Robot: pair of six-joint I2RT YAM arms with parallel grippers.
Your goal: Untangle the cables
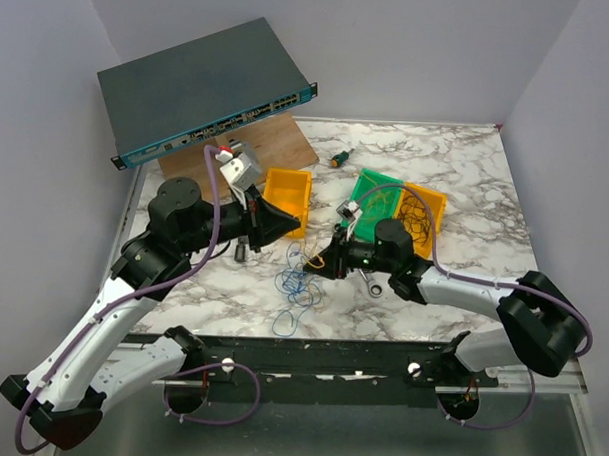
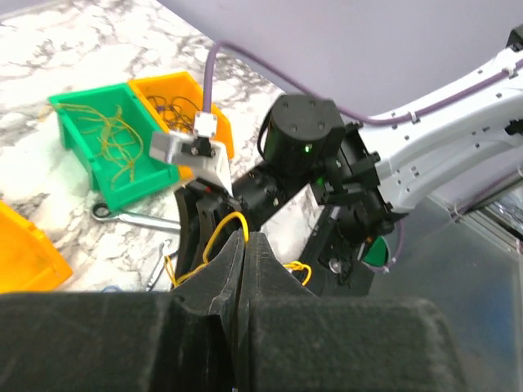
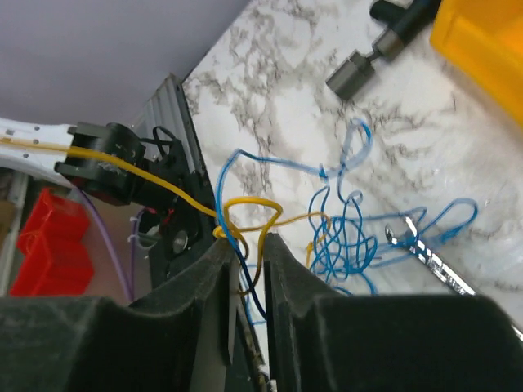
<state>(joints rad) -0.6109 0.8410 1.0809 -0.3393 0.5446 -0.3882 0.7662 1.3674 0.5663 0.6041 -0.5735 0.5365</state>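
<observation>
The cables (image 1: 298,283) lie as a loose tangle of thin blue and yellow wire on the marble between my two grippers. My left gripper (image 1: 304,231) is shut on a yellow cable (image 2: 216,233), which loops out of its closed tips (image 2: 245,237). That yellow cable (image 3: 245,202) runs taut across to my right gripper (image 3: 249,241). The right jaws stand a narrow gap apart, with the yellow loop and a blue strand passing between them. The main knot of blue cable (image 3: 343,237) rests on the table just beyond. In the top view the right gripper (image 1: 320,264) hovers over the tangle.
A yellow bin (image 1: 286,197) stands behind the left gripper. A green bin (image 1: 381,196) and an orange bin (image 1: 425,207) hold more wire behind the right arm. A wrench (image 1: 371,282) lies beside the tangle. A network switch (image 1: 204,89) and a wooden board (image 1: 277,142) sit at the back.
</observation>
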